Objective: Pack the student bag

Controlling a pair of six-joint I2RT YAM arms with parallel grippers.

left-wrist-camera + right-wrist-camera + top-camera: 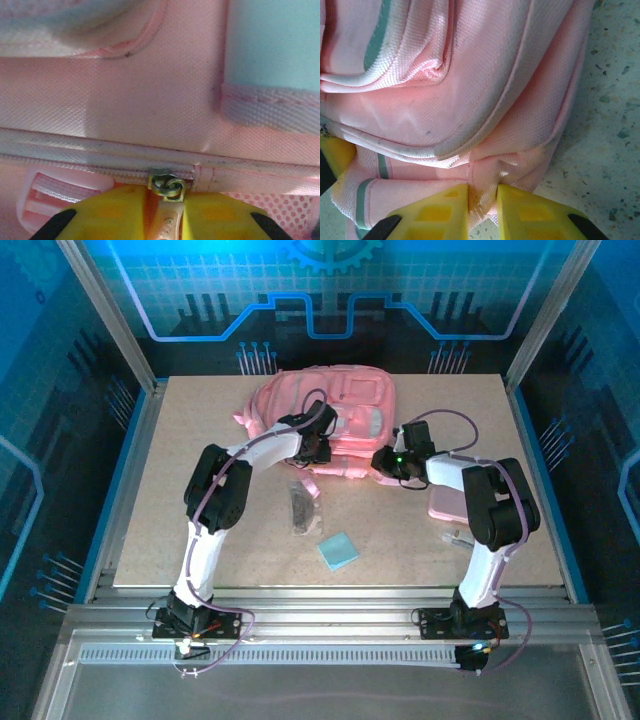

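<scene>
The student bag (330, 410), a big soft pink backpack, lies at the back middle of the table. My left gripper (318, 445) is at its near edge. In the left wrist view the left gripper (167, 220) is shut on the pink zipper pull (169, 222), which hangs from the brass slider (167, 185). My right gripper (385, 460) is at the bag's near right corner. In the right wrist view the right gripper (482, 207) is shut on a fold of the bag's pink fabric (485, 185), just above the tabletop.
A flat pink case (447, 502) lies under the right forearm. A dark item in a clear sleeve (300, 506) and a light blue square pad (338, 551) lie in front of the bag. A small object (455, 538) sits by the right arm. Metal frame rails border the board.
</scene>
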